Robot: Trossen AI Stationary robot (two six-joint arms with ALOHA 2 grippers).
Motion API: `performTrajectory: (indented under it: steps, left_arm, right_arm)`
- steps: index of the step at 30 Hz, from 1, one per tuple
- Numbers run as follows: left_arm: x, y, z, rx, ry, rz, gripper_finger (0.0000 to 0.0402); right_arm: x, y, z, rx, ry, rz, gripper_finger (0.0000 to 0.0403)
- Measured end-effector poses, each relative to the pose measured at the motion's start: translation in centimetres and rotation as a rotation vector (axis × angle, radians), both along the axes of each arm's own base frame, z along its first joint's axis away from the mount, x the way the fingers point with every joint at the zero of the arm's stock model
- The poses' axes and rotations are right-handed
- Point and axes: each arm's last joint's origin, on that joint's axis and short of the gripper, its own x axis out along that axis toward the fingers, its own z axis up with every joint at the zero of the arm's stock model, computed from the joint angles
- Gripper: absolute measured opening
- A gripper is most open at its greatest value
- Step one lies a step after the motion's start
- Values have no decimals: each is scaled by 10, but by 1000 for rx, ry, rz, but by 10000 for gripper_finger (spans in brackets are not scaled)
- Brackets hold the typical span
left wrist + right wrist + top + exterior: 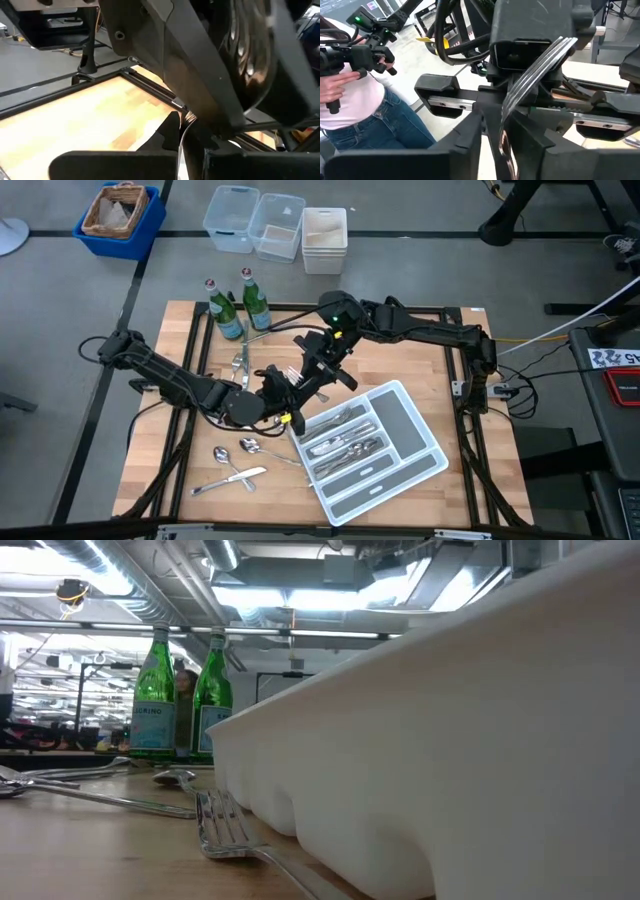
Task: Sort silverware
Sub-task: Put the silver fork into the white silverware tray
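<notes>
Right wrist view: fork (540,70) clamped between right fingers (470,135), tines outward.

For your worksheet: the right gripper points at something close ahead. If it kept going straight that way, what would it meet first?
Most likely the left gripper: the right wrist view shows it directly ahead, close, beyond the fork. Exact depth is unclear.

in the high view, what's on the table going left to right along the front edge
knife → two spoons → white tray. The left pincer and right pincer meet farther back, above the tray's back corner, so they are left out of the order.
</notes>
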Motion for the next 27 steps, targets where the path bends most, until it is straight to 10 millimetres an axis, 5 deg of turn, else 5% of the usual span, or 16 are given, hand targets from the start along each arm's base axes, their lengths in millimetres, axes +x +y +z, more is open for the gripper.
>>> performTrajectory:
  steps: [6, 18, 27]
  left_arm:
    - [0, 0, 0, -15, -6, 0, 0]
    - [-1, 0, -4, -45, 11, 7, 0]
    - [9, 20, -17, -158, 90, -54, 0]
  right_arm:
    - [-2, -4, -2, 3, 28, -11, 141]
    - [-23, -50, -10, 52, 235, -132, 147]
    - [-72, -87, -20, -10, 470, -207, 147]
